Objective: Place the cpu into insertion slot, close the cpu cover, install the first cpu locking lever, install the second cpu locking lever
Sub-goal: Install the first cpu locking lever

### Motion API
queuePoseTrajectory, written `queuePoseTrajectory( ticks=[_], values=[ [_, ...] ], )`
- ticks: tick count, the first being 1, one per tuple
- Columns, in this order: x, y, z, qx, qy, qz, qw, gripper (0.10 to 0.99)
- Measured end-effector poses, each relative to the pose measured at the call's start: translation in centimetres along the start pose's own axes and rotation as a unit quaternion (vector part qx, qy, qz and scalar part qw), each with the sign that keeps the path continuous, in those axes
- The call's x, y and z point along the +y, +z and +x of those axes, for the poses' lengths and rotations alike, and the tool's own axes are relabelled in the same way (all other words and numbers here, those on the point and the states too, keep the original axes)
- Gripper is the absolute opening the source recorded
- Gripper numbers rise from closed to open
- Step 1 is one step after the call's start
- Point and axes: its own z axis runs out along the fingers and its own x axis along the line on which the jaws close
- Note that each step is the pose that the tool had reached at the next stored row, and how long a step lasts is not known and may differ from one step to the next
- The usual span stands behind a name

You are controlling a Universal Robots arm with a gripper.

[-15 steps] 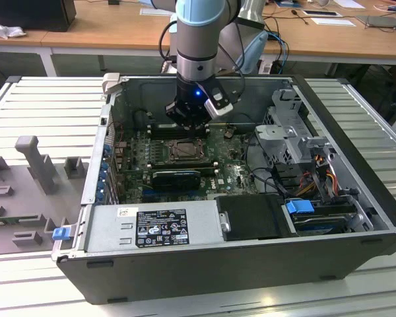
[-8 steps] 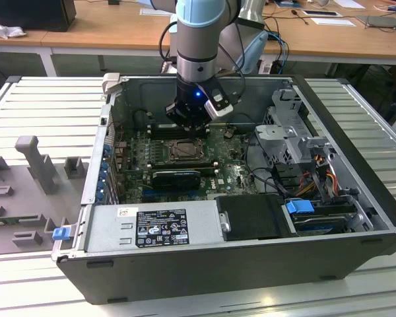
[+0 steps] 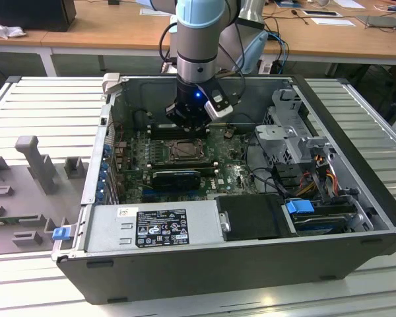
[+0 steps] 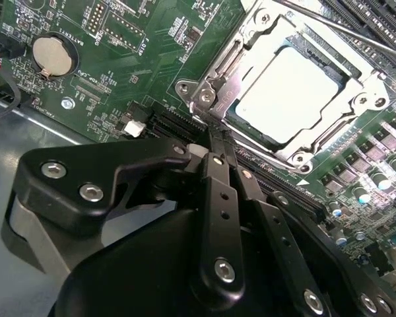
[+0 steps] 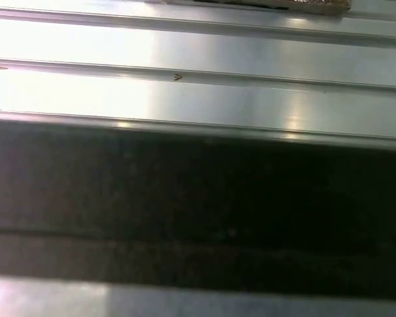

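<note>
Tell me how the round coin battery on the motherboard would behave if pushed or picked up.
The coin battery looks like a flat, rigid metal disc, so probably stiff. Its shiny face suggests it is slippery. It seems seated in a holder on the motherboard, so a push likely won't roll it.

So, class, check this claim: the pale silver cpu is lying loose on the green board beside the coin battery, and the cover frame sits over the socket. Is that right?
Not quite. In the second wrist view the cpu sits in the insertion slot, seen through the window of the cpu cover, not beside the coin battery. The cover does lie over the socket.
</note>
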Motion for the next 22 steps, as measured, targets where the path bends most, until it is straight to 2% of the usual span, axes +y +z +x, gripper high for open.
queuePoseTrajectory(
  ticks=[3,7,10,11,13,16,19,22],
  values=[
    [-0.02,0.10,-0.01,-0.0005,0.000,-0.0009,1.0000,0.106],
    [-0.09,0.31,0.02,0.0003,0.000,0.0004,1.0000,0.106],
    [-0.08,0.39,0.01,-0.0005,0.000,-0.0076,1.0000,0.106],
    [-0.08,0.39,0.01,-0.0007,0.000,-0.0121,0.9999,0.106],
    [-0.07,0.36,0.01,-0.0009,0.000,-0.0131,0.9999,0.106],
    [-0.02,-0.25,-0.01,-0.0009,0.000,-0.0131,0.9999,0.106],
    [0.04,-1.16,-0.02,-0.0008,0.000,-0.0130,0.9999,0.106],
    [-0.13,-1.32,-0.02,-0.0008,0.000,-0.0130,0.9999,0.106]
  ],
)
